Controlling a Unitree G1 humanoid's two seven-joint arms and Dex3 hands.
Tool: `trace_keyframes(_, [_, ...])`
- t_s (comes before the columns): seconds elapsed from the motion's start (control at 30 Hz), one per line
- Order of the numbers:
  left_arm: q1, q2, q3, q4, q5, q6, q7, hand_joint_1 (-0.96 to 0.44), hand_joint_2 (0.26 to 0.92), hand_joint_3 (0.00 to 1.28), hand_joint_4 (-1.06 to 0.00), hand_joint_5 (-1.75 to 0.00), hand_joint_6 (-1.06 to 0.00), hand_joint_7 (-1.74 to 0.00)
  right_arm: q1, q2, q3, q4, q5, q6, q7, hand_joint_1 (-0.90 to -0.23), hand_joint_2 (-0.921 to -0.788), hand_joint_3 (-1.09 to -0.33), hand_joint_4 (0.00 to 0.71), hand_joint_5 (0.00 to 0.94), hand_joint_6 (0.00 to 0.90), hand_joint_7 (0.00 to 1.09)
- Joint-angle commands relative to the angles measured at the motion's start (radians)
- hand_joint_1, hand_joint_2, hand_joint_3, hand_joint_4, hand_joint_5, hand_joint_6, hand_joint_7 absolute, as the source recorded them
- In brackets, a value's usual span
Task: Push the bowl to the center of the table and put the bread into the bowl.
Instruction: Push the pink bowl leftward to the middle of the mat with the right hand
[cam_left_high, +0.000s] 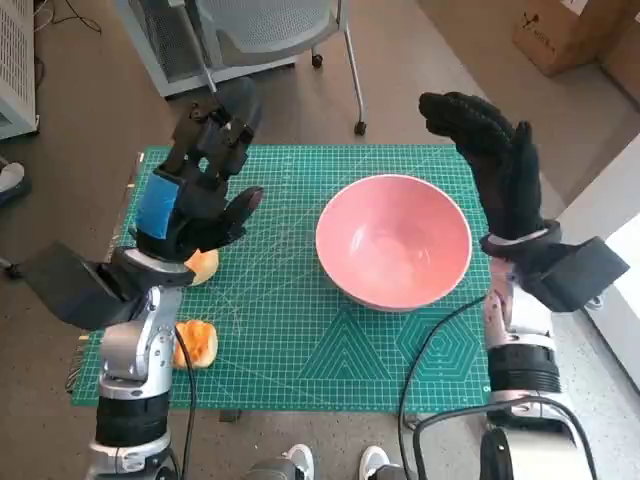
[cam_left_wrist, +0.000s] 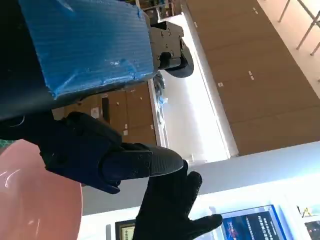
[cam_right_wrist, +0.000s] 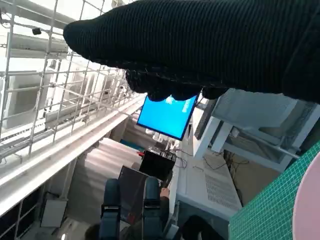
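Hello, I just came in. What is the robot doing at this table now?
The robot has both hands raised above a green mat, and neither holds anything. Its left hand hangs over the mat's left part; its right hand is up beside the pink bowl, not touching it. The bowl is empty and sits a little right of the mat's middle. Two pieces of bread lie near the left edge, partly hidden by the left arm. No bread is in the bowl yet.

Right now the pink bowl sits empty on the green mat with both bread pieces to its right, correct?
Not quite. The head view shows the pink bowl empty on the green mat, but both bread pieces lie on the left robot hand's side, not the bowl's right.
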Motion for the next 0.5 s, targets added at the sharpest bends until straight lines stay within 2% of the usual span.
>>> trace_keyframes(0.03, [-0.002, 0.004, -0.005, -0.009, 0.005, 0.011, -0.003, -0.51, 0.814, 0.42, -0.09, -0.05, 0.00, -0.60, 0.029, 0.002, 0.001, -0.005, 0.002, 0.020, 0.006, -0.648, -0.921, -0.631, 0.195, 0.001, 0.307, 0.00])
trace_keyframes(0.5, [-0.007, 0.009, -0.005, -0.007, 0.007, 0.015, -0.008, -0.52, 0.816, 0.42, -0.09, -0.05, 0.00, -0.60, 0.029, -0.006, 0.003, -0.008, -0.005, 0.021, 0.007, -0.646, -0.921, -0.628, 0.196, 0.001, 0.308, 0.00])
